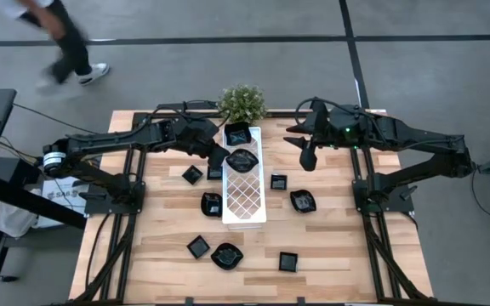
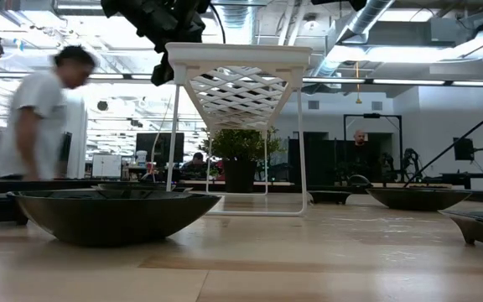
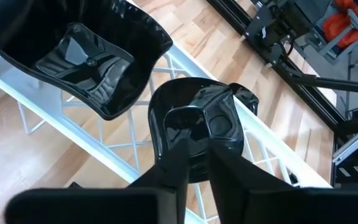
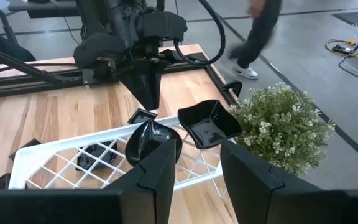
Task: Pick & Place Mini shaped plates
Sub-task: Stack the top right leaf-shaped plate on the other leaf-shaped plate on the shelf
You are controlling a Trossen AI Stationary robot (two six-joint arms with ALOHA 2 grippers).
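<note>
Placement step in hand: left end effector (image 3: 194,165) holds a round mini plate (image 3: 194,127) by its rim, resting on the white tray (image 1: 245,200) beside a square plate (image 1: 237,133). Next move, by judgement: release, then retract upward. Right end effector (image 1: 308,156) hovers apart, fingers spread, empty.

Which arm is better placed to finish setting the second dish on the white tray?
Left. Its hand is at the round dish on the white tray, fingers clamped on the rim. The right hand hangs open beside the tray, holding nothing.
</note>
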